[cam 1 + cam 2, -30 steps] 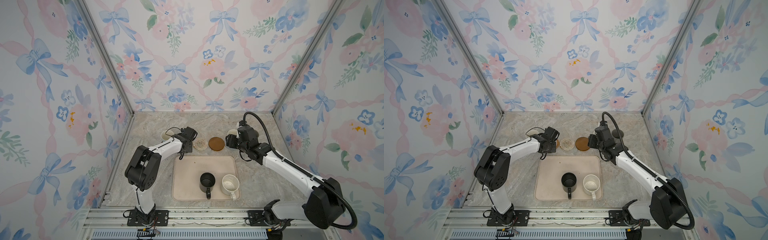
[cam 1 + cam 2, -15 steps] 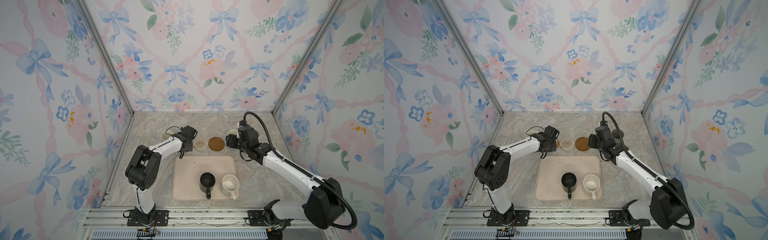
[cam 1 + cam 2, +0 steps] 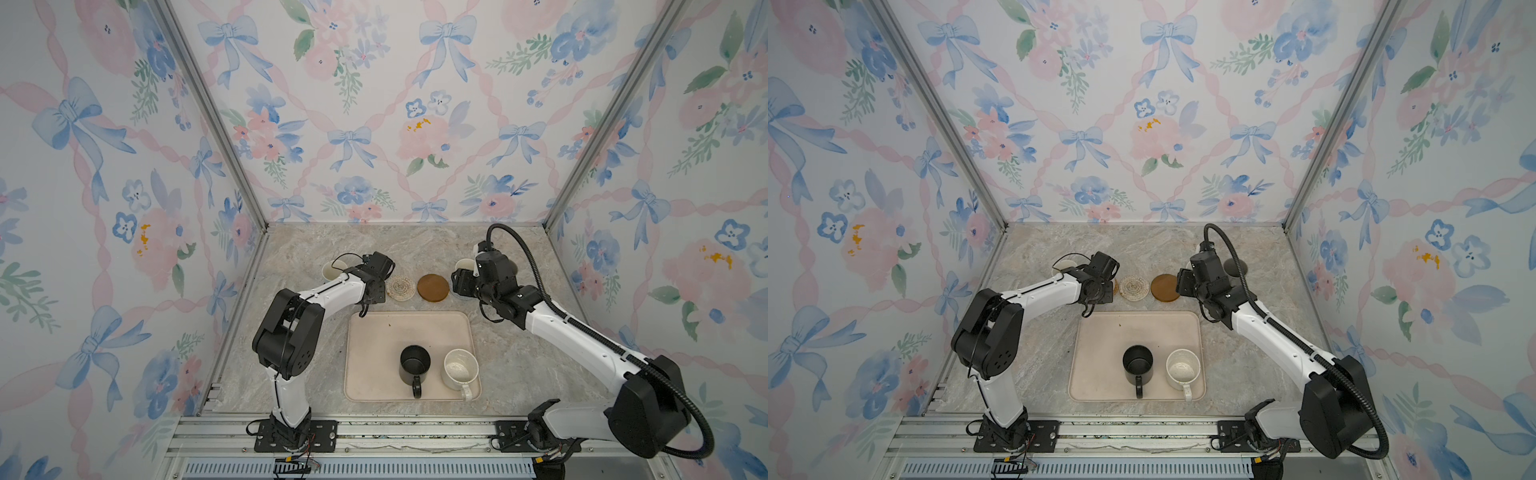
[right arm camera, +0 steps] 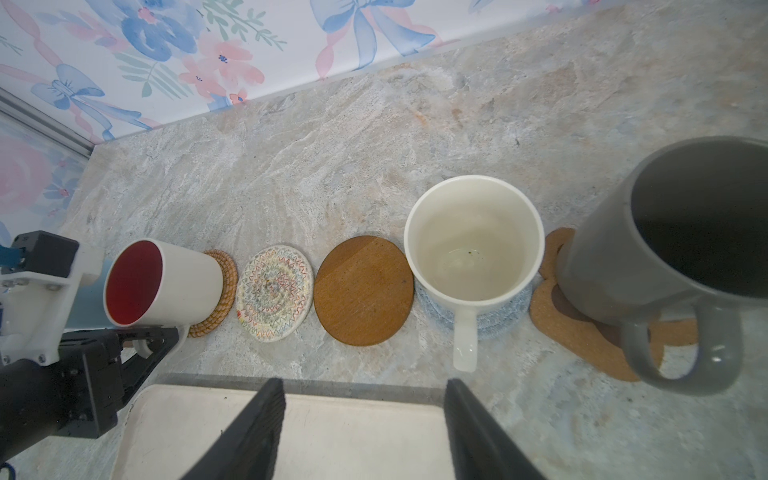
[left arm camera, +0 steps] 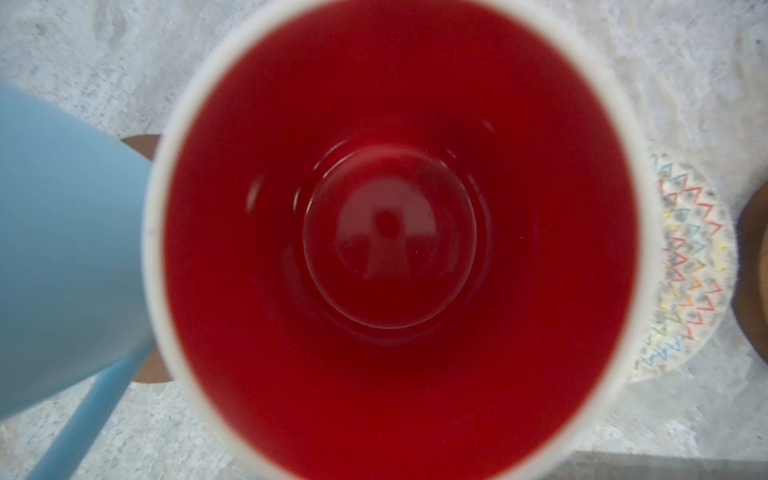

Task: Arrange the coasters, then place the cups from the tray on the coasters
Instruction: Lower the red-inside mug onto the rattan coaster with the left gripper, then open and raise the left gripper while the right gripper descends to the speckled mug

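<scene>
Across the counter (image 3: 415,245), four coasters (image 4: 220,299) are being occupied by cups (image 4: 473,249) while the black cup (image 3: 414,360) and speckled cup (image 3: 459,368) are being kept on the tray (image 3: 374,332); the right gripper (image 4: 365,384) is being held open and empty, and the left gripper's (image 4: 145,340) opening cannot be told.

Both top views look down from high at the front, covering the whole worktop (image 3: 415,249). Left wrist camera: very close, straight into the red-lined cup (image 5: 395,374). Right wrist camera: low, oblique, sharing that cup.

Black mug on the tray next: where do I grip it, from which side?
Probably its handle, from the near edge of the tray: the black mug stands upright, handle pointing toward the arm bases, clear of the speckled white mug beside it.
</scene>
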Action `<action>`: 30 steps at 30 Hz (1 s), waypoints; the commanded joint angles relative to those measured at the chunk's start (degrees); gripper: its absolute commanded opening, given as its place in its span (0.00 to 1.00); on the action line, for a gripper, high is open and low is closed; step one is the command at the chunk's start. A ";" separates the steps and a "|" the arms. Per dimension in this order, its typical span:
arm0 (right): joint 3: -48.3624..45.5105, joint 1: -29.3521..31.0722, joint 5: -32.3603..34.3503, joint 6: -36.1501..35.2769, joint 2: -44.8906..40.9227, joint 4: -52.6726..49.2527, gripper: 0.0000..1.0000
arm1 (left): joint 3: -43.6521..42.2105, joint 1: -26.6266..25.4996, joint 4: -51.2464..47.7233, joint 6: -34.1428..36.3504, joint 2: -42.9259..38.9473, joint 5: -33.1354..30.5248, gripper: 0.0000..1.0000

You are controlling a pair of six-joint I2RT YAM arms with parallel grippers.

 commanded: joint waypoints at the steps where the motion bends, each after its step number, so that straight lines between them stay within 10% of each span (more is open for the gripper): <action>1: 0.38 -0.69 -0.27 -0.49 0.46 -0.54 0.64 | 0.85 0.35 1.08 0.59 0.65 0.53 0.27; 19: 0.93 -0.24 -0.23 -0.99 -1.14 -2.15 0.64 | -0.20 -0.64 1.12 -1.54 -6.85 0.61 0.47; 30: 2.93 8.52 10.97 -4.62 -7.59 -12.54 0.64 | 3.47 -11.74 4.36 0.26 -15.80 -13.26 0.47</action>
